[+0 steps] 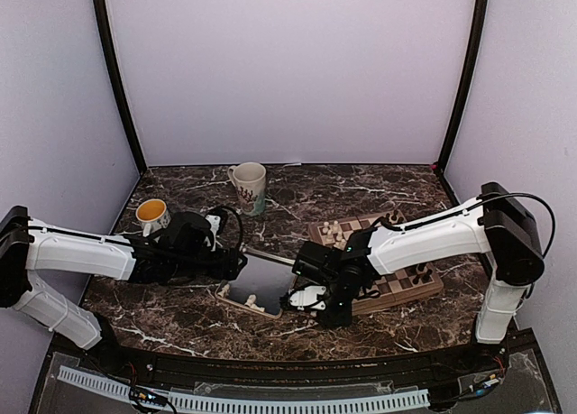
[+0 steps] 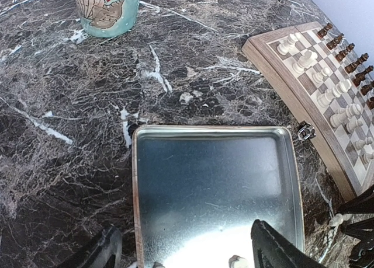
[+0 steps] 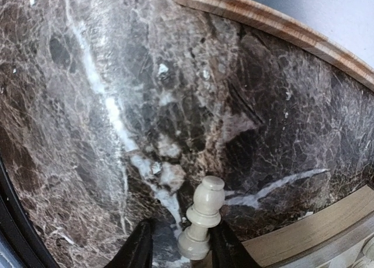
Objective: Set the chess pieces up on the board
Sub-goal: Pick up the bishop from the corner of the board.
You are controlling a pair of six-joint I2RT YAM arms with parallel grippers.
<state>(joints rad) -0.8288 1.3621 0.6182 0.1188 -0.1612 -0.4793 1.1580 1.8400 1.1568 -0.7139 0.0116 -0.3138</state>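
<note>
The step in hand is the pick-up of one cream pawn, which lies on its side on the marble bench in the gap between the metal tray and the board; the right gripper is set low around it, its fingers either side of the base, one against it or nearly so and a dark gap on the other, so I judge it bracketed but not yet gripped; the left gripper hovers over the tray with its fingers spread wide and nothing between them; several cream pieces already stand on the board, and other small pieces lie in the tray; next, the right fingers must pinch the pawn squarely, lift it straight up, and carry it to a free square without knocking its neighbours
</note>
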